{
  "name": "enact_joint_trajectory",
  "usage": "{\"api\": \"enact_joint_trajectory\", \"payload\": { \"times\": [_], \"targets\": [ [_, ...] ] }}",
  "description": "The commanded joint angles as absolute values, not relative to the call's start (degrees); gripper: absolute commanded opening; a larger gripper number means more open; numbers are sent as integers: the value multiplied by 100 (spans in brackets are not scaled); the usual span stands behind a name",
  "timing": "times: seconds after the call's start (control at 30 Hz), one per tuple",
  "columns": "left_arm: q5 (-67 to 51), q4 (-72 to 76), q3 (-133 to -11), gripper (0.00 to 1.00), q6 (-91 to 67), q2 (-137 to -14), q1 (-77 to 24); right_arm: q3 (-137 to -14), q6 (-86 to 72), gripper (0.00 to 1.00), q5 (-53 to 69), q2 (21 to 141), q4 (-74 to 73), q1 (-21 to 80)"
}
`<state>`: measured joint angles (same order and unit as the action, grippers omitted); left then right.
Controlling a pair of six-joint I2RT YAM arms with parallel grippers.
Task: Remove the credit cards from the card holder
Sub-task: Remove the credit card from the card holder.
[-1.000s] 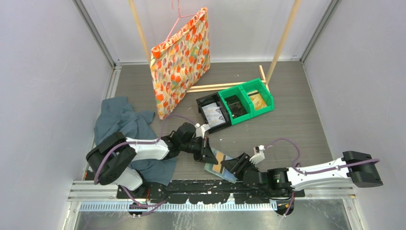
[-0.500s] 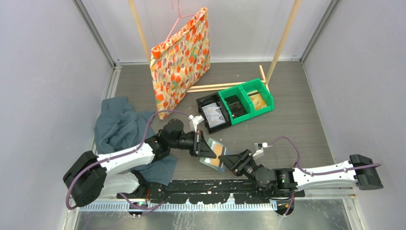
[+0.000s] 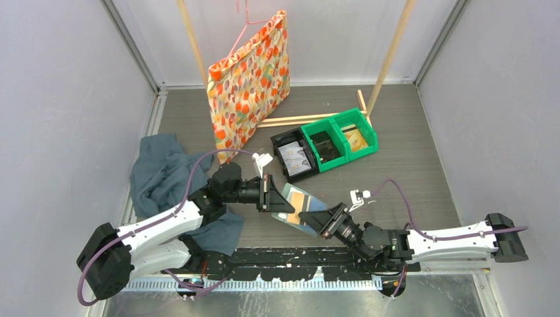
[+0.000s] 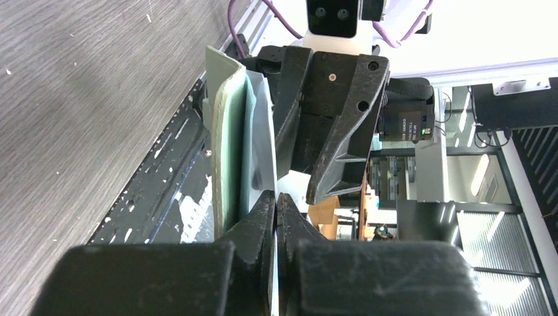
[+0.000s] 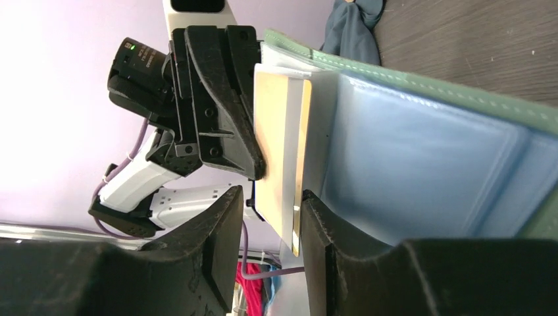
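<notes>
My left gripper (image 4: pixel 276 201) has its fingers pressed together on a thin pale flap at one end of the card holder (image 4: pixel 227 151). It holds the card holder off the surface (image 3: pixel 409 165), between the two arms near the front edge. The holder is spread open. Its long axis runs from my left gripper diagonally toward the near right, where its other end meets my right gripper (image 5: pixel 270 204). From the left wrist view it stands on edge, green outer side toward the surface and pale blue inside toward the right arm. My right gripper's fingers are apart, straddling the edge of a tan card (image 5: pixel 276 131) that lies against the blue panels. Farther out are a dark cloth (image 3: pixel 162 175) and green bins (image 3: pixel 343 135).
</notes>
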<state>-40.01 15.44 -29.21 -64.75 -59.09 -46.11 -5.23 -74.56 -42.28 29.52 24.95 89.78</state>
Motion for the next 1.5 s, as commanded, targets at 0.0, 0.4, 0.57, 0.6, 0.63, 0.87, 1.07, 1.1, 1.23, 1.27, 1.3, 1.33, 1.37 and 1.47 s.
{"api": "enact_joint_trajectory", "payload": {
  "times": [0.0,0.4,0.57,0.6,0.63,0.87,1.07,1.1,1.23,1.27,1.3,1.33,1.37,1.47],
  "targets": [
    [-4170,1665,-3047,1,-6592,-5740,-4583,-889,-6913,41,-4182,3076,2885,8979],
    [-4184,1486,-2986,1,-6565,-5550,-4484,-760,-6821,26,-4508,2437,2506,8982],
    [-4263,1329,-3049,1,-6476,-5545,-4447,-711,-6768,20,-4419,2292,2501,8982],
    [-4258,1327,-3060,1,-6470,-5546,-4447,-730,-6762,19,-4413,2295,2465,8982],
    [-4243,1327,-3062,1,-6474,-5561,-4447,-737,-6777,17,-4410,2322,2430,8982],
    [-4254,1408,-3081,1,-6510,-5636,-4443,-749,-6825,1,-4449,2572,2579,8980],
    [-4254,1037,-3238,22,-6296,-5476,-4357,-742,-6941,1,-4526,2593,2418,8982],
    [-4257,1042,-3238,23,-6302,-5461,-4345,-719,-6957,1,-4532,2572,2425,8982],
    [-4270,1189,-3163,24,-6399,-5466,-4320,-690,-6976,1,-4551,2536,2435,8982],
    [-4271,1240,-3132,24,-6445,-5467,-4305,-698,-6974,1,-4550,2532,2435,8980],
    [-4277,1289,-3104,24,-6471,-5469,-4288,-707,-6970,1,-4558,2531,2416,8978],
    [-4279,1341,-3073,24,-6514,-5467,-4269,-716,-6974,1,-4567,2531,2395,8982],
    [-4287,1397,-3049,24,-6550,-5459,-4249,-720,-6971,1,-4571,2542,2390,8982],
    [-4269,1454,-3036,8,-6579,-5402,-4206,-708,-6983,1,-4563,2538,2382,8982]
  ]
}}
